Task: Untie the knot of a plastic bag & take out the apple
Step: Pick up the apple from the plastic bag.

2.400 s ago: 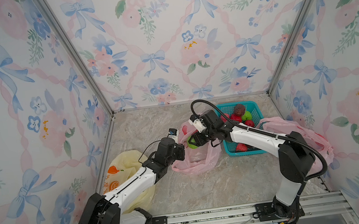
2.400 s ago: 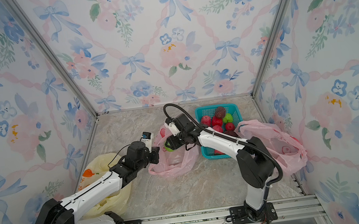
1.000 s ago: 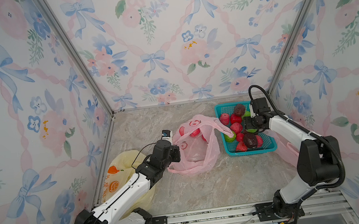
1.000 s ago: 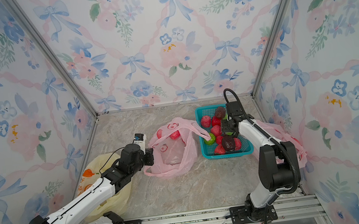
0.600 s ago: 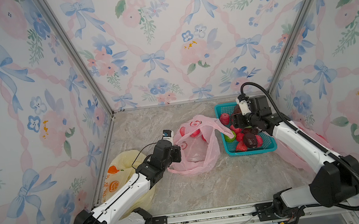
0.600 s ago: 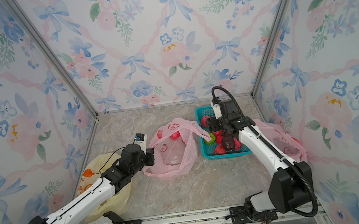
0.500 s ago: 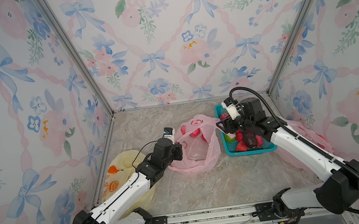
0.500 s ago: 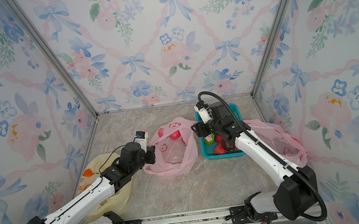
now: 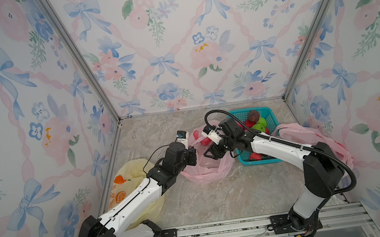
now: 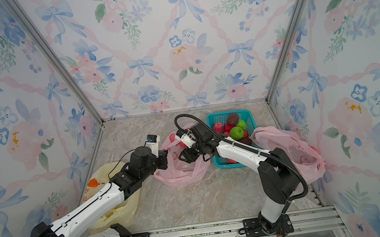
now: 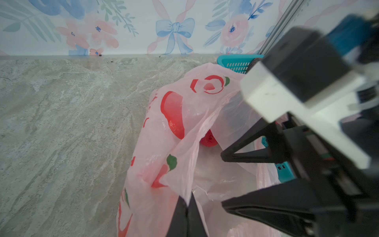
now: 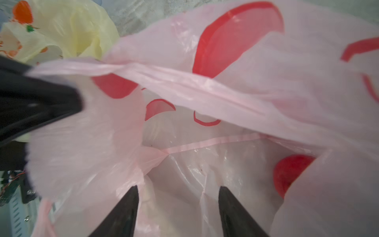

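A pink plastic bag (image 9: 205, 169) with red prints lies mid-floor, mouth gaping; the knot is out of view. My left gripper (image 11: 187, 202) is shut on the bag's near rim and holds it up, as both top views show (image 10: 165, 158). My right gripper (image 12: 177, 190) (image 9: 209, 152) is open, its fingers inside the bag's mouth with only loose film between them; a top view shows it opposite the left gripper. A red apple (image 12: 291, 172) lies inside the bag, beside the right gripper and apart from it. The left wrist view catches the apple (image 11: 209, 139) under a fold.
A teal basket (image 9: 262, 108) with several red, green and dark fruits stands just right of the bag, under the right arm. A yellow bag (image 9: 131, 174) lies at the left wall, another pink bag (image 9: 306, 136) at the right wall.
The right gripper went from the bag to the basket with a green fruit, left it there, and has swung back left into the bag's mouth. The left gripper kept its hold on the rim.
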Controlling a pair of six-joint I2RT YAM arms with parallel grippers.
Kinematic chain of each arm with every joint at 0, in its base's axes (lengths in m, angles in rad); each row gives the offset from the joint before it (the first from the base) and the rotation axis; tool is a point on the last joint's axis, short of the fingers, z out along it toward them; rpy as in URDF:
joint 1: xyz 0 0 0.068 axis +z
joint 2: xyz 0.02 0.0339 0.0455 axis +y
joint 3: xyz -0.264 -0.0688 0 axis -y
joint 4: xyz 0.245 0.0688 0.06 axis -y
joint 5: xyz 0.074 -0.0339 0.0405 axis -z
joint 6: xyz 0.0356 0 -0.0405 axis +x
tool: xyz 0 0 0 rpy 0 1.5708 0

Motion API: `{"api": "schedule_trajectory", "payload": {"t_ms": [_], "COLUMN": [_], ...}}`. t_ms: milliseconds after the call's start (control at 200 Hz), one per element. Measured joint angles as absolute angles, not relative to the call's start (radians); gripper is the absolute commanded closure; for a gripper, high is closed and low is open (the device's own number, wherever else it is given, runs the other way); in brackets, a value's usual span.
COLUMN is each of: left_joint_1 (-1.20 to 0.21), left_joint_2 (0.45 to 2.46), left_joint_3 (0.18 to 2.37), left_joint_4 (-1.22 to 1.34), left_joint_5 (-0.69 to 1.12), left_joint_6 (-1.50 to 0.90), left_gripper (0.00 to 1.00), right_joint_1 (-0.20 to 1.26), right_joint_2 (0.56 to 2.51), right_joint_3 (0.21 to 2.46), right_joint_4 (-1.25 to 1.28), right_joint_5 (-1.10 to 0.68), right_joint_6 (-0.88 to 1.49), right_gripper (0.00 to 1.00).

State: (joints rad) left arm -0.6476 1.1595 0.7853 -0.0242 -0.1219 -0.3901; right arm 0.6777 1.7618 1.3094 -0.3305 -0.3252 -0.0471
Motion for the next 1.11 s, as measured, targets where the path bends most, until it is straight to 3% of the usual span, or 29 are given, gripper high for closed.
{"api": "schedule_trajectory", "payload": {"t_ms": [360,490,850,1105], "left_joint_1": [-0.648,-0.648,-0.648,-0.648], "left_joint_2": [1.175,1.201,1.219,1.219], "left_joint_3": [0.792,0.8,0.81,0.81], "left_joint_4": [-0.024,-0.024,-0.024,-0.025], "left_joint_5": [-0.063,-0.032,0.002,0.001], "left_joint_6": [-0.387,-0.386,-0.379,-0.378], "left_gripper": [1.0,1.0,1.0,1.0], "right_joint_1": [0.688,0.679,0.622,0.622], "right_joint_2": [2.016,2.053,2.246,2.276], "right_joint_3": [1.518,1.553,1.769,1.799], "right_joint_4": [-0.25,-0.233,-0.258,-0.299], "right_joint_5": [-0.035,0.025,0.004,-0.007], "right_joint_6": [-0.065,-0.061,-0.022,0.0], "right_gripper": [0.19,0.18,0.17,0.17]}}
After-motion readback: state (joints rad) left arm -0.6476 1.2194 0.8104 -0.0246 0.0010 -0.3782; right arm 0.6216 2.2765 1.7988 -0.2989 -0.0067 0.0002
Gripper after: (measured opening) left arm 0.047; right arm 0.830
